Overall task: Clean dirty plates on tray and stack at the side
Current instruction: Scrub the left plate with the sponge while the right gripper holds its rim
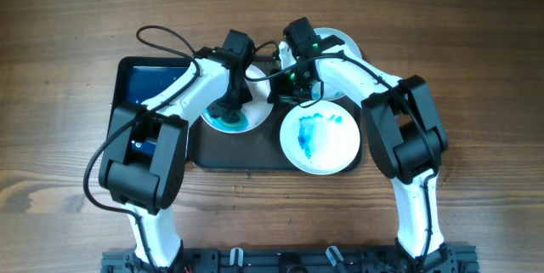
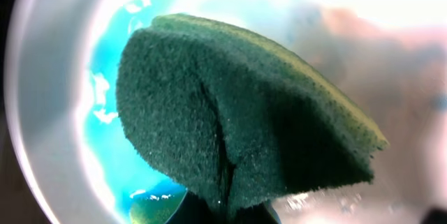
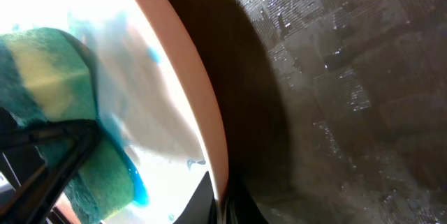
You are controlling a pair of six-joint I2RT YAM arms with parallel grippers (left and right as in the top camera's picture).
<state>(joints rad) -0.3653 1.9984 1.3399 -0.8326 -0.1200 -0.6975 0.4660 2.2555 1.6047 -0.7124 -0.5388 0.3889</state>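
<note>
The dark tray [image 1: 223,156] holds a white plate [image 1: 255,113] with a blue smear at its left. My left gripper [image 1: 228,116] is shut on a green sponge [image 2: 237,112] pressed onto that plate [image 2: 56,133], where blue paint shows. My right gripper [image 1: 287,93] is shut on the same plate's rim [image 3: 188,77], with the sponge [image 3: 49,56] visible at the left. A second plate [image 1: 320,137] with blue smears lies at the tray's front right. A third plate [image 1: 347,45] lies at the back right, partly hidden by my right arm.
A smaller blue-black tray [image 1: 151,82] stands to the left of the dark tray, partly under my left arm. Wet tray surface [image 3: 349,112] shows in the right wrist view. Brown wooden table [image 1: 68,162] lies all around.
</note>
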